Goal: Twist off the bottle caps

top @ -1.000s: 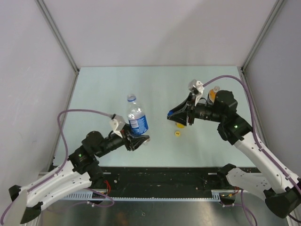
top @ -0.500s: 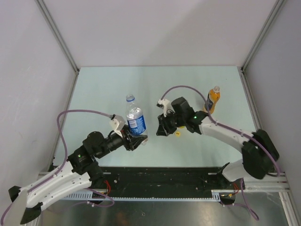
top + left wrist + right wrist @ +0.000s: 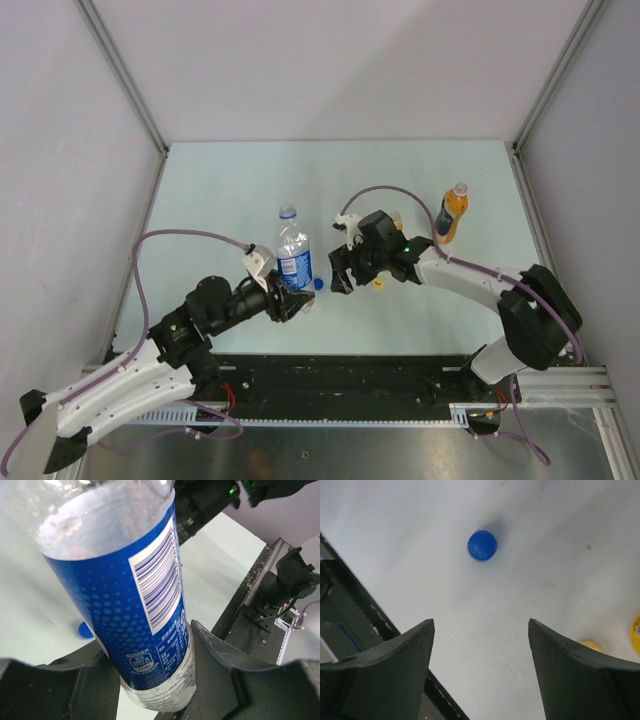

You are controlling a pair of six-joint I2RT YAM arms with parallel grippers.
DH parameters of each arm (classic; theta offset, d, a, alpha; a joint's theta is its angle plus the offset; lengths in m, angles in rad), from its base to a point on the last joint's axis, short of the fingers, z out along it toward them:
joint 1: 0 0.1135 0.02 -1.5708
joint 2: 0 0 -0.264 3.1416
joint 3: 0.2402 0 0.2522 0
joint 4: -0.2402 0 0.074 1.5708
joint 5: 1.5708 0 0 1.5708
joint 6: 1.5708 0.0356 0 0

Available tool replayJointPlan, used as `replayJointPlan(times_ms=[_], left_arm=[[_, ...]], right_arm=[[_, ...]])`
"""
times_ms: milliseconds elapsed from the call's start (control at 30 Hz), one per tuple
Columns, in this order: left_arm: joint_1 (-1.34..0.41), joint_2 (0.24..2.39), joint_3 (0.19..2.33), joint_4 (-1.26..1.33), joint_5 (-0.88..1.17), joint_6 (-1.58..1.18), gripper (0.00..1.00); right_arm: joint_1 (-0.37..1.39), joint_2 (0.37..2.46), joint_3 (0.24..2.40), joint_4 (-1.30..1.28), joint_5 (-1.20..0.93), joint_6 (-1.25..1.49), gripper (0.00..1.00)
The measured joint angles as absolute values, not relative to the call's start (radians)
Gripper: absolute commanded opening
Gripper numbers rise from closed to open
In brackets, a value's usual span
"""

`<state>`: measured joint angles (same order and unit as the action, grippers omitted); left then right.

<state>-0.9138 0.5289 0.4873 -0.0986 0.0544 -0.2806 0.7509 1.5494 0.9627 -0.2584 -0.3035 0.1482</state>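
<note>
Clamping the clear bottle [image 3: 125, 580] low down with the left gripper [image 3: 150, 642]. Hovering with the right gripper [image 3: 480, 625] spread wide, empty, blue cap [image 3: 482, 545] at twelve o'clock.

Wide bare table [image 3: 230, 180] along the far and left sides. Crowded at the near middle: clear bottle [image 3: 294, 258] clamped in the left gripper [image 3: 152, 665], right gripper [image 3: 480, 625] just beside it, blue cap [image 3: 482, 545] loose on the surface between them. Only that cap between the right gripper's spread jaws. Yellow cap [image 3: 378, 284] beside one finger. Orange bottle [image 3: 452, 212] upright, far right, well apart.
</note>
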Motion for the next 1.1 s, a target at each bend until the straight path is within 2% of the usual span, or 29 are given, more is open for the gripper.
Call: replayJointPlan(times_ms=[200,467,633,833,967,1000,1100], left_arm=[[-0.914,0.53,0.511,-0.122,0.056,-0.281,0.18],[-0.914,0.577,0.562,-0.125,0.12,-0.279,0.25],[-0.913,0.64,0.596,-0.126,0.237,-0.269,0.32],[-0.915,0.738,0.651,-0.126,0.392,-0.252,0.34],[-0.937,0.789,0.665,-0.126,0.441,-0.242,0.36],[-0.944,0.798,0.666,-0.127,0.448,-0.24,0.37],[-0.961,0.814,0.669,-0.128,0.454,-0.233,0.4]], right_arm=[[0.751,1.34,0.962,-0.251,-0.357,0.157,0.98],[0.686,1.003,0.963,-0.097,-0.533,0.226,0.99],[0.635,0.978,0.963,0.075,-0.648,0.347,0.99],[0.619,1.045,0.963,0.253,-0.728,0.488,0.95],[0.618,1.091,0.963,0.339,-0.759,0.562,0.85],[0.618,1.099,0.963,0.352,-0.764,0.576,0.77],[0.618,1.112,0.963,0.382,-0.78,0.606,0.4]])
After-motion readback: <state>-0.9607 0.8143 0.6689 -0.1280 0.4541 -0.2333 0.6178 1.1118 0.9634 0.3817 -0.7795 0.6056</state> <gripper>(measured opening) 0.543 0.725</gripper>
